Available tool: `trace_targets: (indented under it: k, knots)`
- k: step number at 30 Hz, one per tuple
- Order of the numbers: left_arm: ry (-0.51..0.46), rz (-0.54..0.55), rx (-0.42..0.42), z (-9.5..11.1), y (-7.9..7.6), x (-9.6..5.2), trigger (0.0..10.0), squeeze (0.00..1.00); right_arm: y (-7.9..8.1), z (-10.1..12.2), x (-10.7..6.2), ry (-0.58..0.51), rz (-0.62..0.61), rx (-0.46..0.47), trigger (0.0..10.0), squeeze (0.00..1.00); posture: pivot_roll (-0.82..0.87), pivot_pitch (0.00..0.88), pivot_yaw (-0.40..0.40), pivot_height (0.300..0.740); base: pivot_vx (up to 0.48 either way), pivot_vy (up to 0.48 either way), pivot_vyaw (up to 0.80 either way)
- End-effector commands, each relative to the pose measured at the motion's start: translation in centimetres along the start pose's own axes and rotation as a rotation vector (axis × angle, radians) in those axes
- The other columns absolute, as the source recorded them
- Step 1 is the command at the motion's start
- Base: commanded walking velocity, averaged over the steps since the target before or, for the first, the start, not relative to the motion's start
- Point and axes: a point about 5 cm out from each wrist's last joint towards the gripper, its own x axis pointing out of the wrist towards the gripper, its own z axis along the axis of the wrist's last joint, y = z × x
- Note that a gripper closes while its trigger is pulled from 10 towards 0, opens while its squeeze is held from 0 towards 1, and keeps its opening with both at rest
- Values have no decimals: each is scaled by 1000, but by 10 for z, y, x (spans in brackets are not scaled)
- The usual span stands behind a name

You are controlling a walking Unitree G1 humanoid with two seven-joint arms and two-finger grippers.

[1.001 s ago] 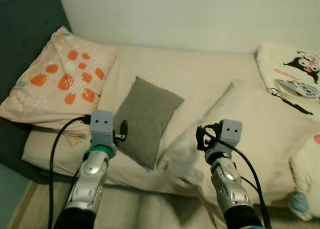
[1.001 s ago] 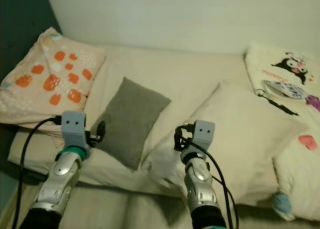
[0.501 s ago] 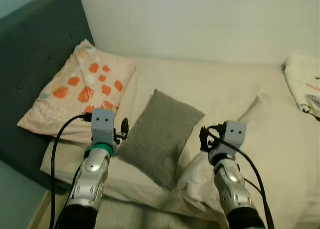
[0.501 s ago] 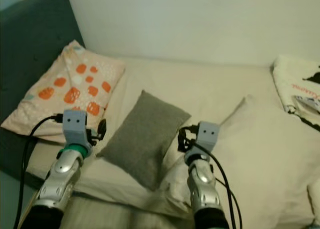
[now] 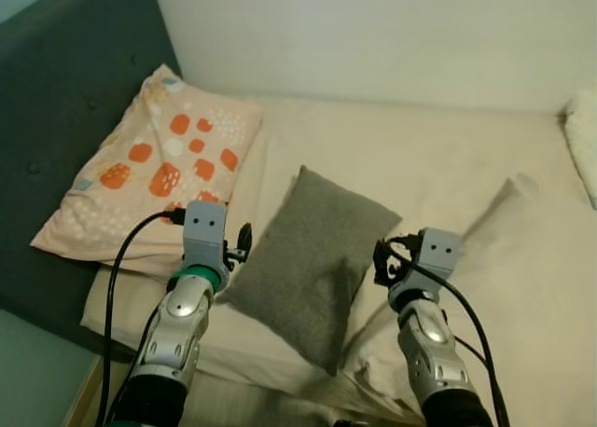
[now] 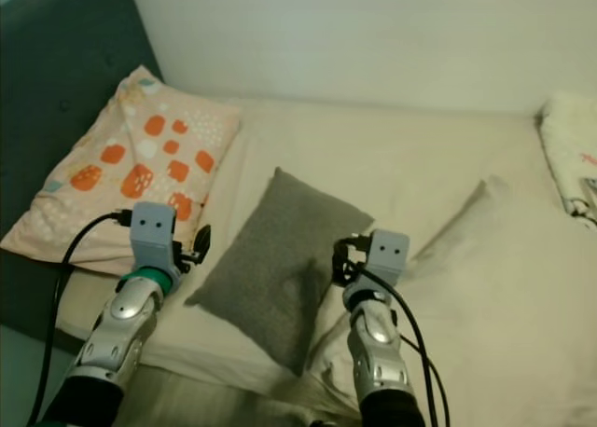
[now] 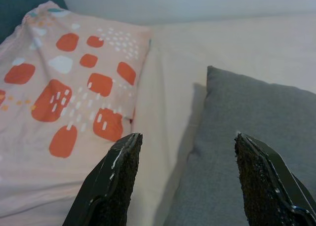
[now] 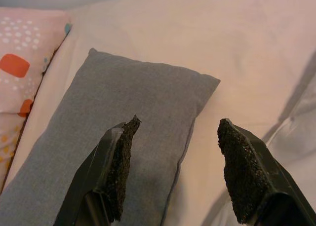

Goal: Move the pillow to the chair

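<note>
A small grey pillow (image 5: pixel 312 259) lies slantwise on the cream bed (image 5: pixel 410 157), between my two raised arms. My left gripper (image 7: pixel 186 137) is open and hovers over the gap between the grey pillow (image 7: pixel 256 117) and a pink pillow, holding nothing. It shows at the grey pillow's left edge in the left eye view, left gripper (image 5: pixel 243 241). My right gripper (image 8: pixel 177 122) is open too, held above the right half of the grey pillow (image 8: pixel 128 112), with nothing between its fingers. In the left eye view the right gripper (image 5: pixel 381 259) sits at that pillow's right edge.
A pink pillow with orange patches (image 5: pixel 149 166) leans against the dark teal headboard (image 5: pixel 56 101) on the left. A rumpled cream duvet (image 5: pixel 532 259) lies on the right. A white wall (image 5: pixel 373 35) runs behind the bed. The bed's near edge (image 5: pixel 121 306) is just before me.
The camera has swung left and moved in, so the grey pillow now sits between my arms. The printed blanket at the right has mostly left the picture. Both grippers stay open.
</note>
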Motion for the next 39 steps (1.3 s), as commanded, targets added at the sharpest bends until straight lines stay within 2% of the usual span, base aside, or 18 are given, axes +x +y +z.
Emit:
trace_targets:
  k: [1,7,15,28,30,39]
  knots:
    - [24,4,8,-5,2,-1,10000,0,1,-7,-3,23,-8,10,10000,0,48,41,137,740,0,0,0]
    - [29,5,12,-5,4,0,10000,0,1,-8,-3,28,-14,10,10000,0,51,43,137,740,0,0,0]
    - [38,1,18,-5,4,1,10000,0,2,-14,-3,75,-16,-41,10000,0,51,43,137,740,0,480,0]
    - [45,-6,24,-7,2,1,10000,0,7,-10,1,72,13,-53,10000,0,48,35,135,740,0,0,0]
    - [54,-1,17,-8,3,1,10000,0,8,-12,1,91,18,-57,10000,0,47,33,134,740,0,0,-800]
    - [63,-8,13,-10,3,0,10000,0,8,-15,1,113,19,-67,10000,0,46,31,134,740,0,480,-800]
